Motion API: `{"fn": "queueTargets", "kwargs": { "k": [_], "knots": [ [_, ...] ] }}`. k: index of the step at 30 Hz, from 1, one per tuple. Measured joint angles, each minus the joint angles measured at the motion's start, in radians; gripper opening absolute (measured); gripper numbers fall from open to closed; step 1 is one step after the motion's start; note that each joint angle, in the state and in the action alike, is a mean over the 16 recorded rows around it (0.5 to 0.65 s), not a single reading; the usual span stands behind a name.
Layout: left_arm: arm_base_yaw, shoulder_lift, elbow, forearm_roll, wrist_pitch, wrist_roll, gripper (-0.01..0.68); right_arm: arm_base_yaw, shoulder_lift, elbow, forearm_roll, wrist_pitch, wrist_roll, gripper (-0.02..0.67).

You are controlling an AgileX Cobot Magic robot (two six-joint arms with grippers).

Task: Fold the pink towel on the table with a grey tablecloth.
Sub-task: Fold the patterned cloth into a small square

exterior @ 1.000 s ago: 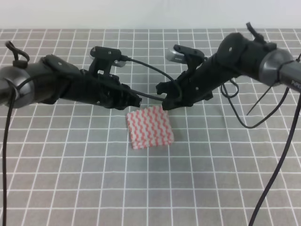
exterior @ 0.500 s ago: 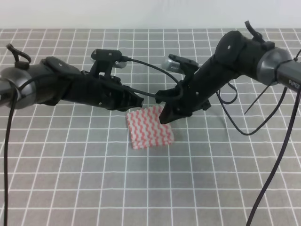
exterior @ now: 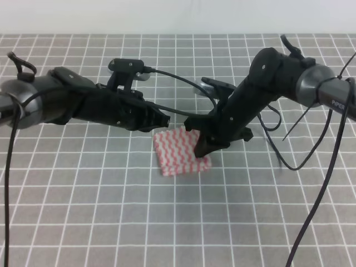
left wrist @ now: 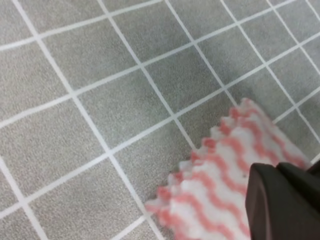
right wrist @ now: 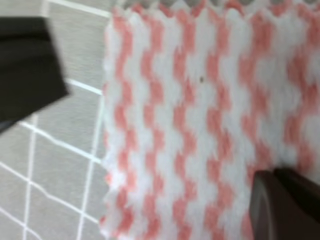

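Note:
The pink towel (exterior: 179, 151) lies as a small folded square on the table with a grey tablecloth (exterior: 111, 211). My left gripper (exterior: 162, 123) hovers at the towel's far left corner. In the left wrist view its dark fingers (left wrist: 285, 200) sit together over the towel (left wrist: 220, 175) with nothing between them. My right gripper (exterior: 202, 148) presses down on the towel's right edge. In the right wrist view the towel (right wrist: 200, 115) fills the frame, and the dark fingertips (right wrist: 285, 205) rest together on it.
Black cables (exterior: 172, 78) loop from both arms above the cloth. The left gripper's dark body (right wrist: 27, 65) shows at the left of the right wrist view, close beside the towel. Grey gridded cloth (left wrist: 100, 100) stretches all around.
The right gripper came down from above the towel's far right corner onto its right edge. The towel slid slightly right and toward the front. The left arm stayed still.

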Motion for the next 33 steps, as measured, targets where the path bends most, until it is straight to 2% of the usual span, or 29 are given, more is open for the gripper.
{"fn": "queueTargets", "kwargs": {
  "k": [13, 22, 28, 33],
  "knots": [
    [-0.014, 0.001, 0.0, -0.045, -0.016, 0.021, -0.002, -0.004, -0.035, -0.003, -0.084, -0.007, 0.089, -0.016],
    [-0.048, -0.015, 0.014, -0.088, -0.016, 0.047, -0.002, -0.052, -0.103, -0.003, -0.175, -0.032, 0.105, -0.016],
    [-0.049, -0.094, 0.089, -0.152, -0.062, 0.113, -0.002, -0.1, -0.201, 0.029, -0.251, -0.042, 0.112, -0.016],
    [-0.038, -0.215, 0.2, -0.271, -0.121, 0.227, -0.003, -0.127, -0.339, 0.105, -0.299, -0.079, 0.111, -0.016]
  ]
}}
